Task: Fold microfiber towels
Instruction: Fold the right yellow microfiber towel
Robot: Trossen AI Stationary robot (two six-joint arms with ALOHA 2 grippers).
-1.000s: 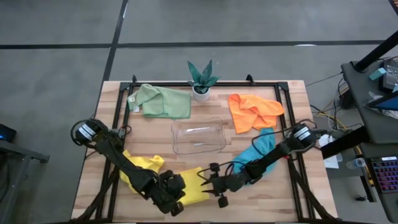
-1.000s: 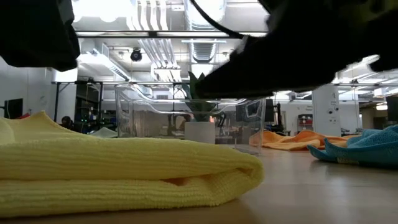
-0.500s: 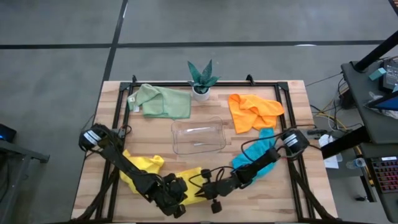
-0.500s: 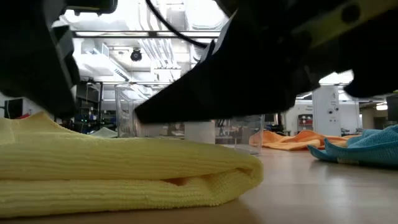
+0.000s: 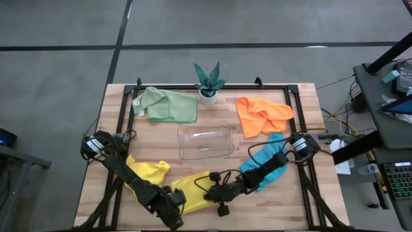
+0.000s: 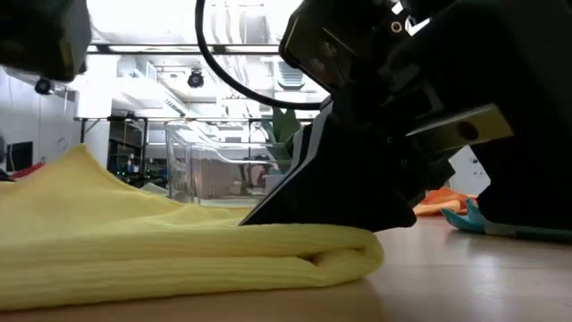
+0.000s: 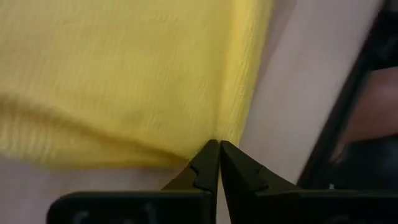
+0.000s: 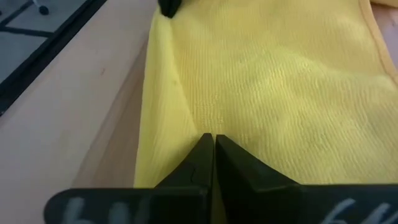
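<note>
Both pairs of jaws are pressed together on the same yellow towel — the left gripper pinches its edge at the front of the table, and the right gripper pinches the cloth from the opposite side, its fingertips closed with the fabric bunched up against them.

At the middle of the table sits a clear plastic tray, with nothing visible inside it. A small potted plant stands behind it at the back edge.

That yellow towel lies near the front edge, folded over into a thick soft layer; the low view shows a rounded fold at its end and a peak rising on the far side. A second yellow towel lies crumpled just to its left, the two touching or overlapping — which, I cannot tell. The pale green towel lies loosely folded at the back left, the orange towel is rumpled at the back right, and the teal-blue towel lies bunched on the right, partly under the right arm.

Each arm reaches low from its side of the table toward the front centre, wrists almost on the wood, grippers close together.
</note>
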